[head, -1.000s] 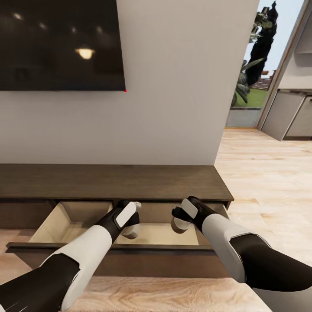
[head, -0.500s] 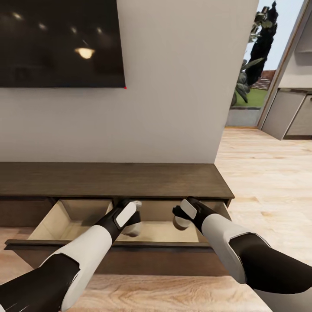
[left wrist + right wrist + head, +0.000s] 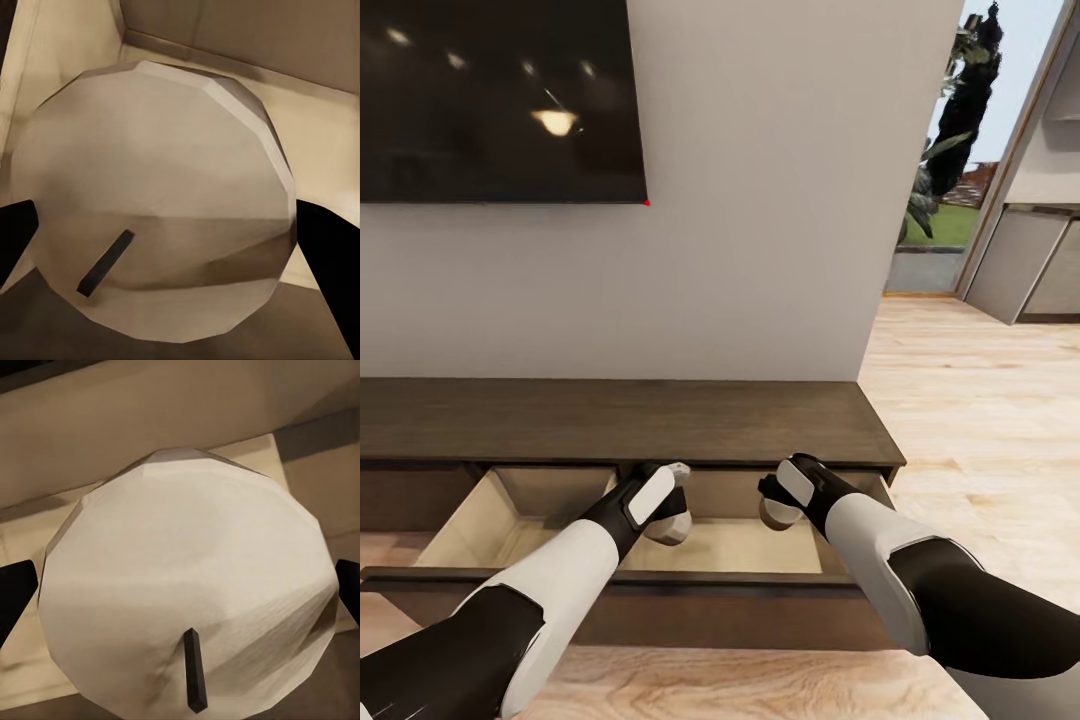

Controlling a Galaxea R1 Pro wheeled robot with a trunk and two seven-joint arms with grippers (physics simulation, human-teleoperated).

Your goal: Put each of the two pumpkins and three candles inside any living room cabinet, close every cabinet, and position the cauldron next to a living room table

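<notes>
A: Candles, one in each gripper. The left gripper [image 3: 665,522] has its fingers clamped on either side of a grey-beige candle [image 3: 154,225], dark wick [image 3: 105,262] pointing towards the wrist camera. The right gripper [image 3: 772,512] grips a second candle [image 3: 187,607] the same way, black fingertips [image 3: 15,592] pressed against its flanks.

B: And where are they in the room?

A: Both hang over the open drawer [image 3: 740,545] of the long dark brown cabinet [image 3: 610,418], above its pale wood floor. In the head view the left one sits near the divider between the two compartments, the right one towards the drawer's right end.

B: Touching the drawer bottom?

A: Cannot tell; the wrist views show pale panels behind each candle, but the contact point is hidden.

B: Anything else around?

A: A dark television [image 3: 500,100] on the grey wall above the cabinet, light wood flooring [image 3: 980,400] to the right, and grey kitchen units [image 3: 1030,260] beyond a doorway.
</notes>
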